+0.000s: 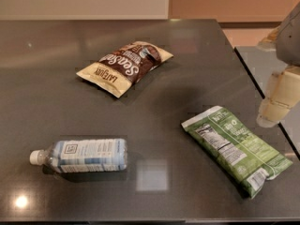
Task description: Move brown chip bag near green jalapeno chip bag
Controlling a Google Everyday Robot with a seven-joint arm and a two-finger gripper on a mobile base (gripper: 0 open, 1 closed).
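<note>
- Camera view: a dark grey table (47, 107) with a glossy top fills most of the picture, seen from above and in front, and 3 things lie on it, well apart from one another
- The brown chip bag (125, 67) lies in the far middle of the table, puffy, with its length running from near left to far right; its middle is dark brown with white lettering, its ends are cream-yellow, and the near-left end reads "LATE JULY" in dark letters
- The green jalapeno chip bag (236, 149) lies flat at the near right, its length running from far left to near right; a white nutrition label panel faces up, the end edges are white, and a barcode sits by the near-right end
- The 2 bags do not touch: bare table lies between them, with the brown bag off to the far left of the green one
- A water bottle (82, 155) lies on its side at the near left, white cap pointing left, pale blue and white label facing up
- The gripper (272, 111) is cream-coloured and hangs at the right edge of the picture over the table's right border, just beyond the far-right side of the green bag and well apart from the brown bag; it is open
- A grey part of the arm (290, 32) rises from it and leaves the picture at the upper right
- A paler grey surface (255, 64) lies beside the table on the right, behind the gripper
</note>
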